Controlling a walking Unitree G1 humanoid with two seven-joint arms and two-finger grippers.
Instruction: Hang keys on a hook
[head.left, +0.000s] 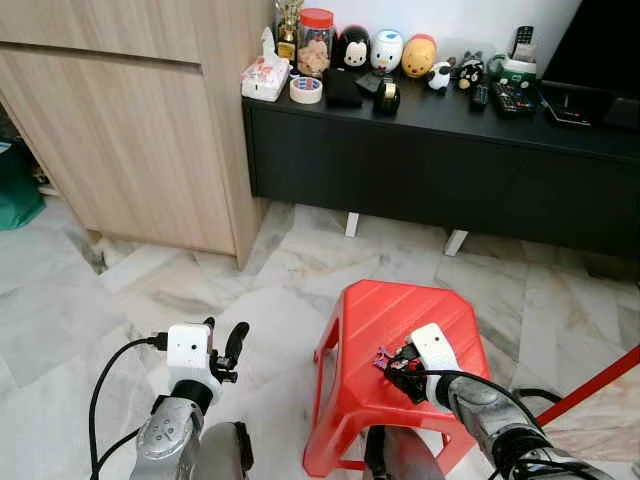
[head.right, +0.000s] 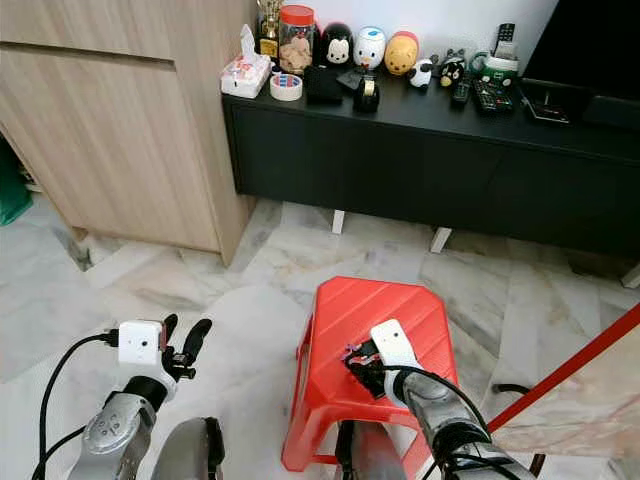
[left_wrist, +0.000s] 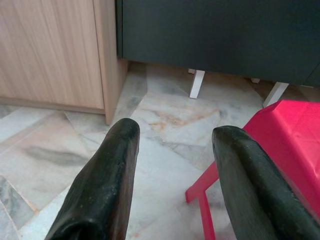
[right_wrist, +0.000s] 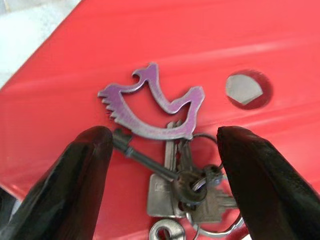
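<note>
At the far left stands a light wood cabinet (head.left: 120, 130), and in front of it the left gripper (head.left: 225, 345) hangs low over the marble floor (head.left: 60, 310), its two black fingers (left_wrist: 105, 185) spread well apart with nothing between them; the left wrist view looks past them to the floor tiles and a corner of the stool. Behind, a long black sideboard (head.left: 430, 170) runs along the wall, carrying a tissue pack (head.left: 264, 72), a roll of tape (head.left: 306, 90), a red-lidded jar (head.left: 315, 42), a row of small round figurines (head.left: 386, 50) and some remote controls (head.left: 512, 95). In the middle of the floor, right of the left arm, sits a red plastic stool (head.left: 375, 320). The keys (right_wrist: 182, 182) lie flat on its seat, near the edge closest to the robot: a bunch of silver keys on rings, joined to a purple bird-shaped metal charm (right_wrist: 152, 107), with a small round hole (right_wrist: 245, 89) in the seat just beside them. The right gripper (head.left: 392, 362) is down at the seat, its fingers (right_wrist: 60, 185) set wide on either side of the bunch, one near the long key's tip and the other beside the rings; whether they touch the keys cannot be told. At the far right a red bar (head.left: 590, 385) slants across the floor.
</note>
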